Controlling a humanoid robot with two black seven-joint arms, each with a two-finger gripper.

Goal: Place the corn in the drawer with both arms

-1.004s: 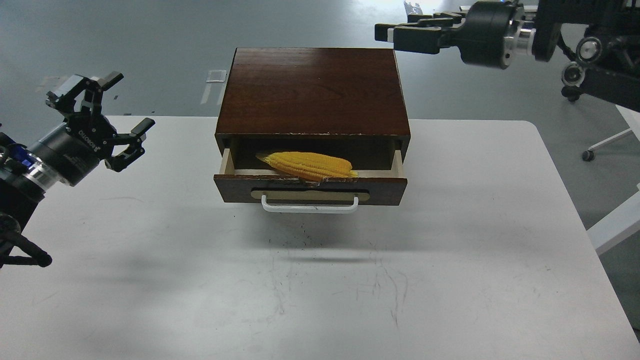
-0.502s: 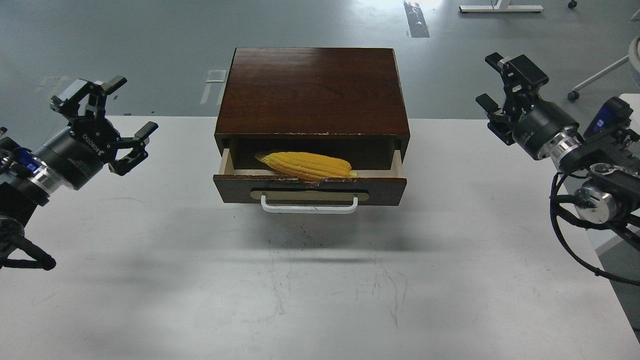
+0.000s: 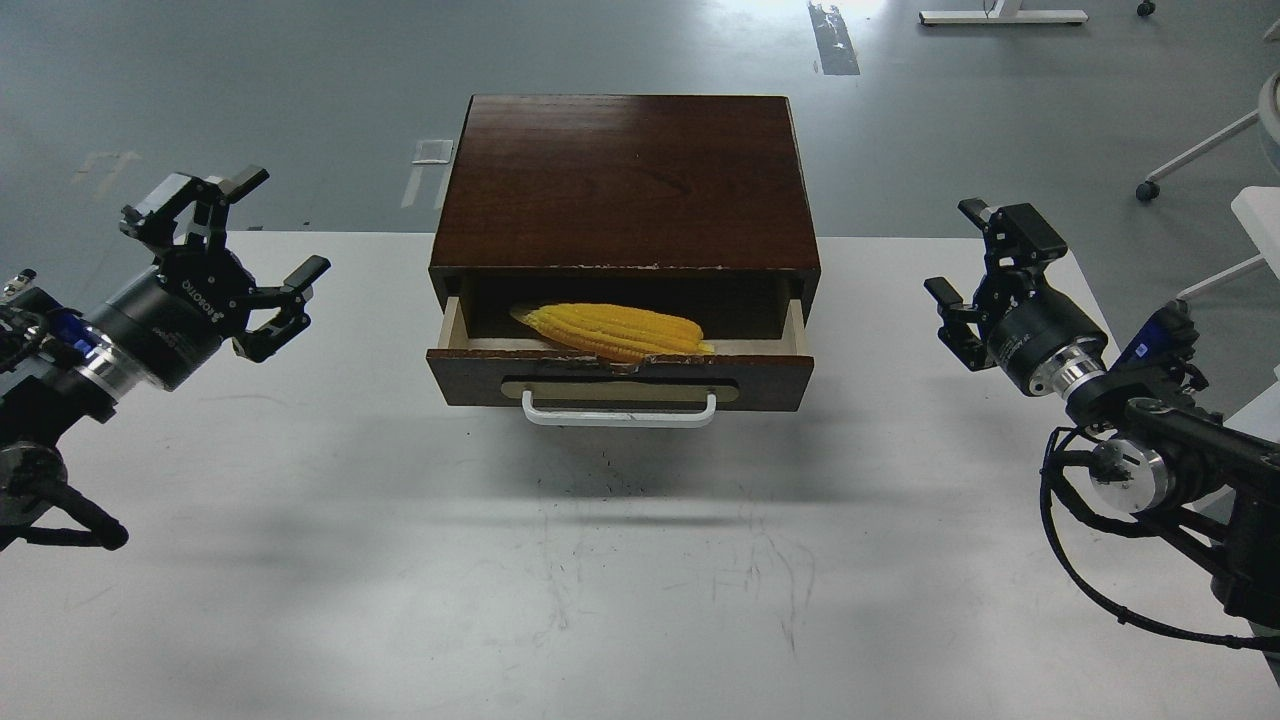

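Observation:
The yellow corn (image 3: 612, 331) lies on its side inside the open drawer (image 3: 620, 378) of the dark brown cabinet (image 3: 625, 180); its right end rests near the drawer's front edge. The drawer is pulled partway out, and its white bar handle (image 3: 619, 410) faces me. My left gripper (image 3: 228, 252) is open and empty, above the table to the left of the cabinet. My right gripper (image 3: 975, 268) is open and empty, above the table to the right of the cabinet. Neither touches the drawer.
The cabinet stands at the far middle of the white table (image 3: 640, 560). A white chair (image 3: 1245, 150) stands on the grey floor beyond the table's right edge.
My right arm has swung from high over the cabinet's back right corner down to the table's right side. My left gripper has moved slightly right and down. Corn and drawer have not moved.

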